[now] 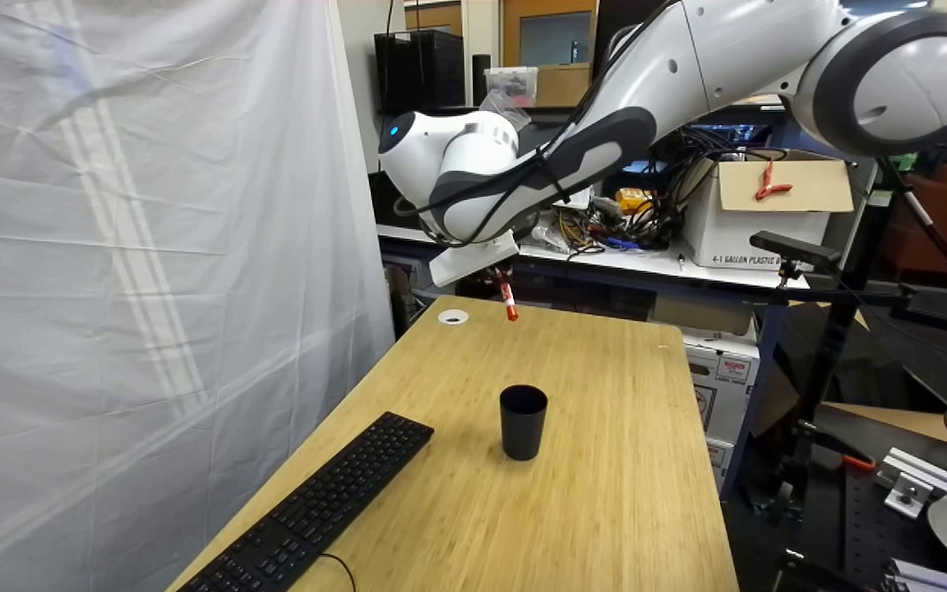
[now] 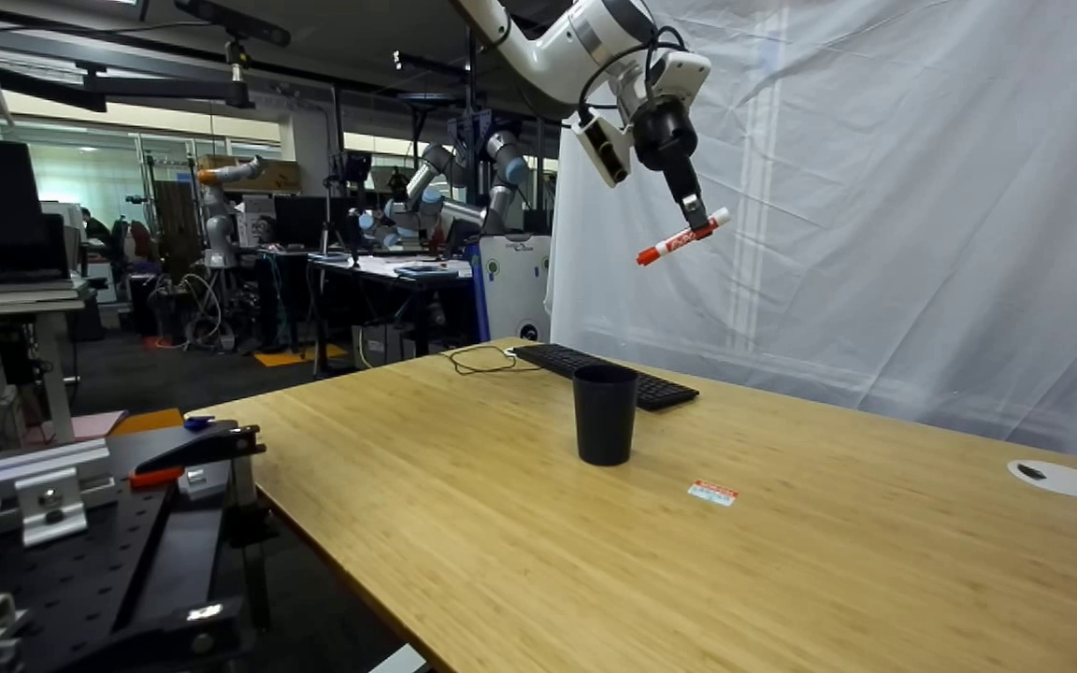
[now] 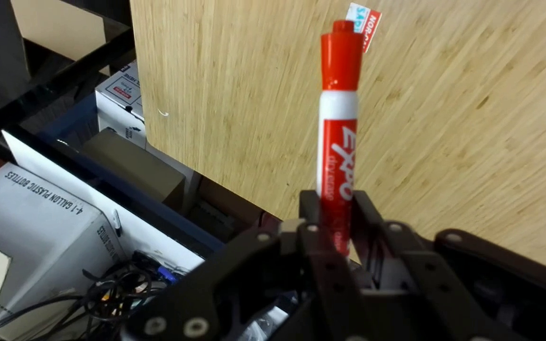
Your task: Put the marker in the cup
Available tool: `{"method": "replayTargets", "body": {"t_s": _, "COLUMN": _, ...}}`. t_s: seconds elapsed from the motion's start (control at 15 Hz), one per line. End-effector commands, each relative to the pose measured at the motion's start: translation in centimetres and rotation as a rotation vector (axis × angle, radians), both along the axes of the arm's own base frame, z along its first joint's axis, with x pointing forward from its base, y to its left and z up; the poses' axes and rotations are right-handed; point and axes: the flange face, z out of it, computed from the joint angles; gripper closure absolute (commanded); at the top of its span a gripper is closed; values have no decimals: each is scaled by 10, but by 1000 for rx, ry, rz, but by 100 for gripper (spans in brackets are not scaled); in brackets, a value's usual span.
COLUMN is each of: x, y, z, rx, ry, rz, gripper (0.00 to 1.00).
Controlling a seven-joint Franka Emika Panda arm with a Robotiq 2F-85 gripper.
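The marker is a red and white Expo pen (image 3: 341, 104) with a red cap. My gripper (image 3: 333, 210) is shut on its rear half, and the capped end points away from the fingers. In both exterior views the marker (image 1: 510, 302) (image 2: 674, 246) is held tilted in the air, cap end lower, well above the table (image 1: 605, 493). The gripper also shows in an exterior view (image 2: 702, 224). The black cup (image 1: 522, 427) stands upright on the table, apart from the gripper and lower than it. The cup also shows in an exterior view (image 2: 605, 421). It is out of the wrist view.
A black keyboard (image 1: 317, 501) with a cable lies along the table's curtain side. A white round disc (image 1: 453, 316) and a small red and white sticker (image 2: 713, 493) are on the tabletop. A white curtain (image 1: 153, 247) hangs beside the table. A shelf with boxes (image 1: 761, 214) and cables stands beyond.
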Motion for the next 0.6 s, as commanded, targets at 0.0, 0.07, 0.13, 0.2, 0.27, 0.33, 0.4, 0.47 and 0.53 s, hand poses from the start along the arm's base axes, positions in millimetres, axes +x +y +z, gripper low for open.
{"method": "replayTargets", "body": {"t_s": 0.0, "x": -13, "y": 10, "z": 19, "rx": 11, "ry": -37, "rz": -61, "gripper": 95}}
{"method": "replayTargets", "body": {"t_s": 0.07, "x": -18, "y": 17, "z": 23, "rx": 14, "ry": -50, "rz": -72, "gripper": 95}}
{"method": "replayTargets", "body": {"t_s": 0.13, "x": -22, "y": 24, "z": 24, "rx": 18, "ry": -62, "rz": -82, "gripper": 95}}
{"method": "replayTargets", "body": {"t_s": 0.2, "x": -26, "y": 30, "z": 24, "rx": 19, "ry": -66, "rz": -92, "gripper": 95}}
{"method": "replayTargets", "body": {"t_s": 0.27, "x": -29, "y": 36, "z": 21, "rx": 20, "ry": -72, "rz": -99, "gripper": 95}}
{"method": "replayTargets", "body": {"t_s": 0.33, "x": -32, "y": 41, "z": 16, "rx": 18, "ry": -79, "rz": -107, "gripper": 95}}
{"method": "replayTargets", "body": {"t_s": 0.4, "x": -36, "y": 45, "z": 12, "rx": 21, "ry": -83, "rz": -115, "gripper": 95}}
{"method": "replayTargets", "body": {"t_s": 0.47, "x": -39, "y": 47, "z": 6, "rx": 17, "ry": -85, "rz": -124, "gripper": 95}}
{"method": "replayTargets", "body": {"t_s": 0.53, "x": -42, "y": 47, "z": 0, "rx": 13, "ry": -86, "rz": -132, "gripper": 95}}
